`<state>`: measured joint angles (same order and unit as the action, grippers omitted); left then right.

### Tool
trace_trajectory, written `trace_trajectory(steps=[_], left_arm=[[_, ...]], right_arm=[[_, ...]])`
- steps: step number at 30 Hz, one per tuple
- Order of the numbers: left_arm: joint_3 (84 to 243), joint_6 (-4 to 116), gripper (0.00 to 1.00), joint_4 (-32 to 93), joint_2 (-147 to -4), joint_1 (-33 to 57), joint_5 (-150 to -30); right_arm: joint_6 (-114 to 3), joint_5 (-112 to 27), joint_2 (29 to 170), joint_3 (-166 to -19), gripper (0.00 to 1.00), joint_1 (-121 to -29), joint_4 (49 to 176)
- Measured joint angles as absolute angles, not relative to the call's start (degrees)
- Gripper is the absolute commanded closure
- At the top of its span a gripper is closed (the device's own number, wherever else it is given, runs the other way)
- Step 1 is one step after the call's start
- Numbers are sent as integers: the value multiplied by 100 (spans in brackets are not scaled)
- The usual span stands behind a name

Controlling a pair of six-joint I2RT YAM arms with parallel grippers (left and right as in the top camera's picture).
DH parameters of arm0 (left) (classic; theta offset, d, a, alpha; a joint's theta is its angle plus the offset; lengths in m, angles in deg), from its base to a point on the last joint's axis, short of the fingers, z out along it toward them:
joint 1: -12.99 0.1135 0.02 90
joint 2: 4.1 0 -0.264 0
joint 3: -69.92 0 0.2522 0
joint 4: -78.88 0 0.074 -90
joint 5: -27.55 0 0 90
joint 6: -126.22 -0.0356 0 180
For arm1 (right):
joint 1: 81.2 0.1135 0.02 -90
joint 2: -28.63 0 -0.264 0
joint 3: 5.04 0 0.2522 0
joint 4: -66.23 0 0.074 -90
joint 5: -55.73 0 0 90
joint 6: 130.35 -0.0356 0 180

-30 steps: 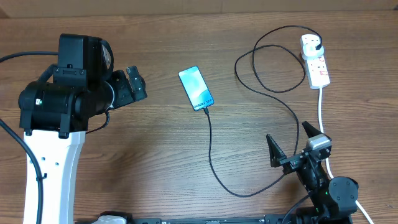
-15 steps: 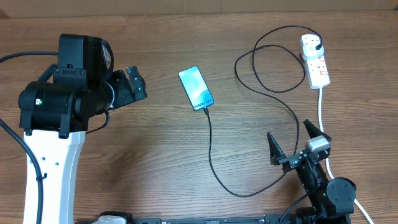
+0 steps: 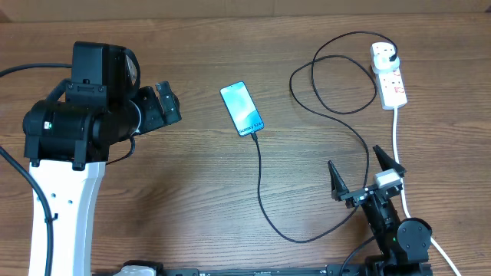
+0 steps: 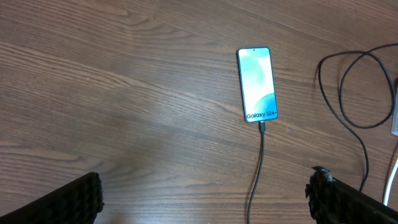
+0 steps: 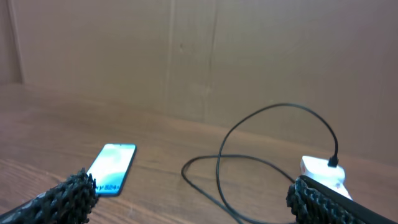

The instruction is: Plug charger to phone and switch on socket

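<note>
The phone [image 3: 242, 109] lies face up mid-table, its cyan screen lit; it also shows in the left wrist view [image 4: 257, 84] and the right wrist view [image 5: 112, 168]. The charger cable [image 3: 259, 184] runs from the phone's lower end, loops right and back up to its black plug [image 3: 393, 57] seated in the white socket strip [image 3: 388, 74]. The connector tip sits in the phone [image 4: 262, 124]. My left gripper [image 3: 166, 102] is open and empty, left of the phone. My right gripper [image 3: 360, 175] is open and empty near the front edge, below the socket [image 5: 323, 172].
The socket's thick white cord [image 3: 397, 142] runs down the right side past my right arm. A brown cardboard wall [image 5: 199, 56] stands behind the table. The wooden table [image 3: 192, 199] is bare between the arms except for the phone and cable.
My right arm has turned slightly, with its gripper still open. The left arm, phone, cable and socket have not moved.
</note>
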<state>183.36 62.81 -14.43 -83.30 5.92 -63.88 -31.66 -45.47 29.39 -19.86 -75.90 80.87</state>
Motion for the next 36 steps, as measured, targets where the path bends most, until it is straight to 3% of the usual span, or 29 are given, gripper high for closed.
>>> trace_trajectory(steps=[18,36], left_arm=[[18336,6281,0,-1443,-8330,592,-6388],[18336,6281,0,-1443,-8330,592,-6388]], right_arm=[[-3839,-3695,2936,-1986,0,-7590,8518],[-3432,-3636,2936,-1986,0,-7590,8518]])
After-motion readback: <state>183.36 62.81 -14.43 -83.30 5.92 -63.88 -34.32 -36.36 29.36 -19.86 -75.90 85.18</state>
